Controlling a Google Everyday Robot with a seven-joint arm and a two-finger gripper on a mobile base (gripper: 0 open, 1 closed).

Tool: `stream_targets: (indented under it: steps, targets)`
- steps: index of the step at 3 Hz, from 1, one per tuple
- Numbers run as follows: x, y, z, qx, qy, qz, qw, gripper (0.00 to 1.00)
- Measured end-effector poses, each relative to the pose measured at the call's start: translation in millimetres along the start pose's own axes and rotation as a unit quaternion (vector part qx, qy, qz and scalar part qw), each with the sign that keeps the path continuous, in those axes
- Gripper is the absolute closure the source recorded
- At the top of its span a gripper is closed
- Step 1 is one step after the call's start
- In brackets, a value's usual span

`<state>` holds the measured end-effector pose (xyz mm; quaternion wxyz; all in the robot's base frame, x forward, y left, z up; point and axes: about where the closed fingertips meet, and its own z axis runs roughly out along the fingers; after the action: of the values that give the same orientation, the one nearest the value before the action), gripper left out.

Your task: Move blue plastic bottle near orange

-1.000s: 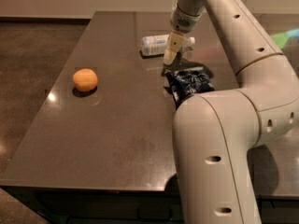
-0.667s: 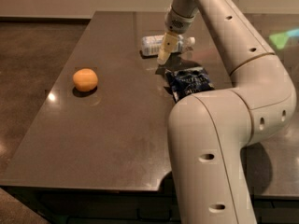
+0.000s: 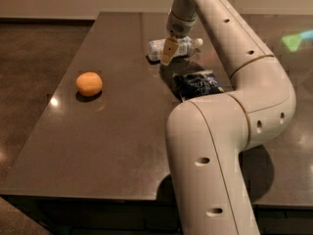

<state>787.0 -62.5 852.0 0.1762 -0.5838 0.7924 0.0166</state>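
Claw (image 3: 168,51) at the blue plastic bottle (image 3: 185,46), far side of the bench (image 3: 112,146).
The bottle lies on its side, cap toward 3 o'clock; how wide the claw stands, I cannot tell. The orange (image 3: 89,83) sits well apart at 8 o'clock, and a dark chip bag (image 3: 198,83) lies near at 5 o'clock.

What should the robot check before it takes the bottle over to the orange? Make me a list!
1. Blue plastic bottle found, lying on its side at the table's far side: ok.
2. Gripper lined up at the bottle's middle: ok.
3. Bottle firmly held: not yet.
4. Orange in sight, left of the bottle: ok.
5. Table between bottle and orange free of things: ok.
6. Chip bag off that path, on the bottle's near side: ok.
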Motion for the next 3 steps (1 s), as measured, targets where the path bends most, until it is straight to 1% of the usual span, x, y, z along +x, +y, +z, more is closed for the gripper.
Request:
stream_targets:
  steps: [1,2,3]
  targets:
    - [-2,1,-2,-0.001,-0.002,0.000,1.0000,0.56]
    - [-11,8,-24,0.001,-0.019,-0.028,0.9994,0.87]
    - [-29,29,-50,0.001,-0.042,-0.079,0.9960,1.00]
